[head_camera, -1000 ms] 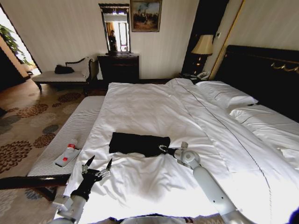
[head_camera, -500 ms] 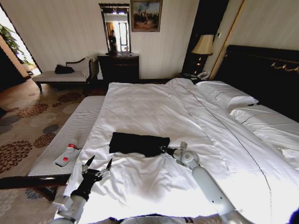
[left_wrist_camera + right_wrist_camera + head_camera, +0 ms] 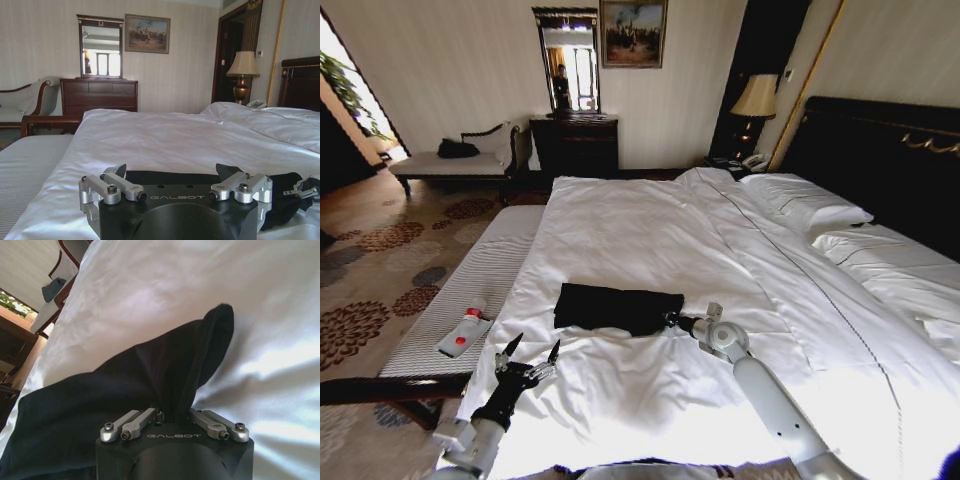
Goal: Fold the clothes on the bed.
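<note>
From the head view, you are seeing the black T-shirt (image 3: pixel 617 307) lying already folded into a narrow band on the bed (image 3: pixel 650 240), and the right claw (image 3: pixel 670 320) is pinching its near edge. The left claw (image 3: pixel 531 356) is hovering wide open and empty at the bed's corner. In the right wrist view, the fingers are closing on a raised fold of cloth — one more fold is probably left.

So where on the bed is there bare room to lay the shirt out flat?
Bare duvet stretches from the black T-shirt to the far edge, and between the shirt and the pillows. It is crowded at the shirt's near corner, where the right gripper pinches it, and by the open left gripper.
</note>
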You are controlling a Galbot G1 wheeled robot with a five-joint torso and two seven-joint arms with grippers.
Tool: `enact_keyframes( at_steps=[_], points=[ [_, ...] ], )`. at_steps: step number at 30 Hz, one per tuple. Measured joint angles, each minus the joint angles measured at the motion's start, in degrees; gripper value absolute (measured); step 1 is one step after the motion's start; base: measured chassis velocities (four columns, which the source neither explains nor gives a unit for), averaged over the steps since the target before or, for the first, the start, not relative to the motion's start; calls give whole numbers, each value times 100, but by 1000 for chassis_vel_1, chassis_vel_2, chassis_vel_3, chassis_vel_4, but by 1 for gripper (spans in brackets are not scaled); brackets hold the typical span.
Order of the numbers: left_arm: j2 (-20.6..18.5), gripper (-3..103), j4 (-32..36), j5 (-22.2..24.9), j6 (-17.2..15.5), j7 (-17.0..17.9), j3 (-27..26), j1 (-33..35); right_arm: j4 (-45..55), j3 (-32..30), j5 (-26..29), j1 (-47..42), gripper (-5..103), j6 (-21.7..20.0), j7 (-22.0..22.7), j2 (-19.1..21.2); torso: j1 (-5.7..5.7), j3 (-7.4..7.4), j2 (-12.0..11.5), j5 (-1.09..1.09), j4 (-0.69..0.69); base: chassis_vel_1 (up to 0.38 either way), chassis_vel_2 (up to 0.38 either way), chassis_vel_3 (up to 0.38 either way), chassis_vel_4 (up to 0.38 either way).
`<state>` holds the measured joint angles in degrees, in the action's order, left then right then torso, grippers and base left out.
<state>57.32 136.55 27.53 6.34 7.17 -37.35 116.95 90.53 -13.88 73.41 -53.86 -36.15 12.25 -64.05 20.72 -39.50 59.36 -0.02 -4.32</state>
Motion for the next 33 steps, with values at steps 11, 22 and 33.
enact_keyframes(
  at_steps=[11,22,33],
  points=[
    [0,100,0,0,0,0,0,0,794,-382,143,-272,7,22,146,744,0,0,0,0,-1,0,0,0,0],
    [0,100,0,0,0,0,0,0,897,-1018,307,-559,7,26,80,1434,0,1,1,0,-1,0,0,0,0],
    [0,100,0,0,1,0,0,0,779,-1064,260,-659,7,53,12,1632,0,0,0,-1,-1,0,0,0,0]
  ],
)
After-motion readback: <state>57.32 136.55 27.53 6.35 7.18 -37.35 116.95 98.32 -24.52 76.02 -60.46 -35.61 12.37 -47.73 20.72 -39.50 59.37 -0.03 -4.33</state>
